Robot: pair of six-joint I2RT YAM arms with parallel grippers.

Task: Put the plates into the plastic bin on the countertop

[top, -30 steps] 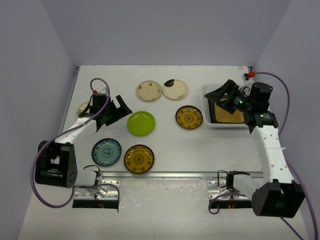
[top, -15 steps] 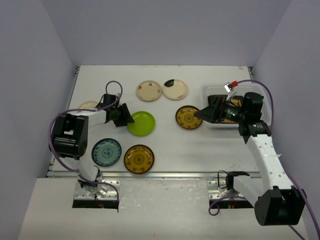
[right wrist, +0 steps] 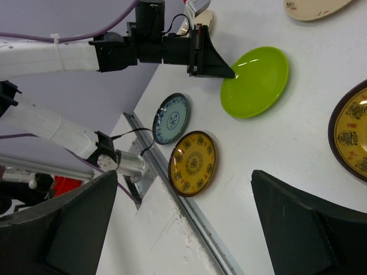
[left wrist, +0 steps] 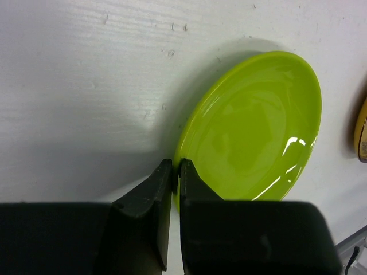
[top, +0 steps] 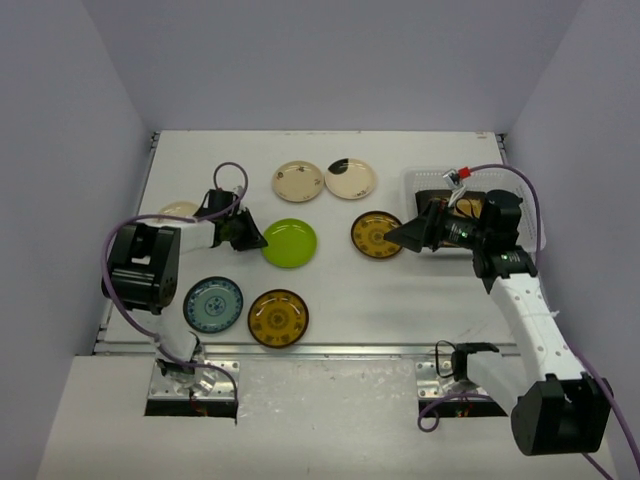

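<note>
At 9 o'clock on the tabletop, reading left to right:

1. Cream plate: partly hidden behind the left arm.
2. Blue plate: flat, at 7 o'clock.
3. Left tool: clenched on the lime plate, pinching its rim at the plate's 9 o'clock. The bite is shallow, on the very lip. A shadow under that edge suggests it is slightly raised.
4. Amber plate: flat, at 6 o'clock from the lime plate.
5. Pale plate and dark-patched plate: side by side towards 12 o'clock.
6. Second amber plate: just left of the bin.
7. Right tool: released, jaws wide, nothing between them. It hovers with its jaw tips over the second amber plate.
8. Bin: at 3 o'clock, well apart from the lime plate.

Step in hand, as judged: raise the lime plate and carry it towards 3 o'clock.

Handling notes:
- The glaze looks slick and the hold is thin, so lift slowly and keep the plate near level. A steep tilt could let it slide out.
- Carry it high enough to pass over the second amber plate.
- The right tool is coming in towards the lime plate to take it.
- Lower the plate well inside the bin's rim before letting go.
</note>
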